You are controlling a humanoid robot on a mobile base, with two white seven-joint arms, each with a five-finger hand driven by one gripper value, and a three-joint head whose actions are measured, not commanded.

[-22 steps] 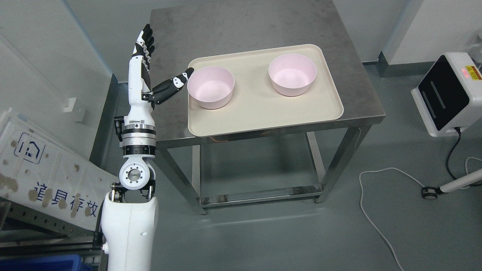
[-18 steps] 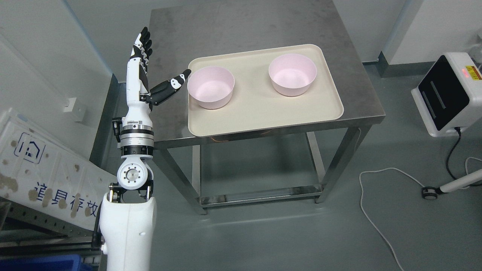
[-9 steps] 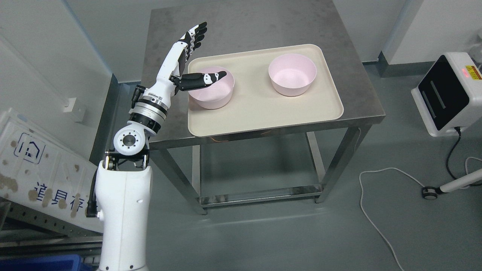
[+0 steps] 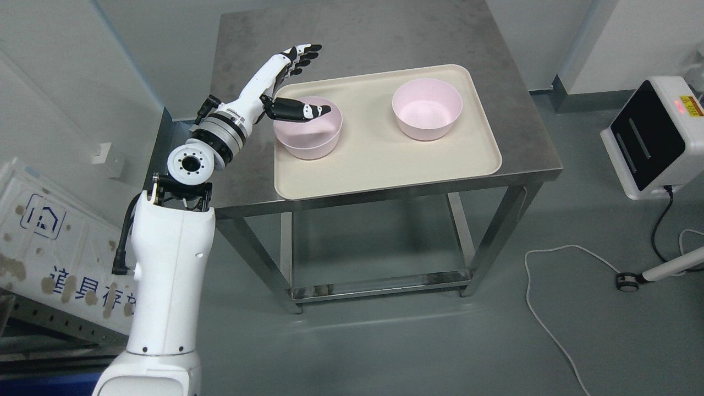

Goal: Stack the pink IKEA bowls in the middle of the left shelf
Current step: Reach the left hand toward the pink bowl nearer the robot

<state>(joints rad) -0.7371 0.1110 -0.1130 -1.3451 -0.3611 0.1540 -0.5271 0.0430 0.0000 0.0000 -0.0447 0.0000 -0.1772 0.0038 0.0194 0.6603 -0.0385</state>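
Two pink bowls stand on a beige tray (image 4: 385, 159) on a steel table (image 4: 352, 33). The left bowl (image 4: 311, 140) is at the tray's left side, the right bowl (image 4: 427, 113) at its back right. My left hand (image 4: 308, 82) reaches in from the lower left and is open. Its thumb lies over the left bowl's rim and mouth, while the fingers (image 4: 300, 55) stretch out behind the bowl, above the table. Nothing is gripped. The right arm is out of sight.
A white and black device (image 4: 654, 140) stands on the floor at the right, with cables (image 4: 550, 324) trailing across the floor. A white panel with blue print (image 4: 49, 242) leans at the lower left. Grey walls close in on the left.
My left arm has swung right and forward from beside the table. The hand went from upright at the tray's left edge to lying over the left bowl, thumb across its rim.
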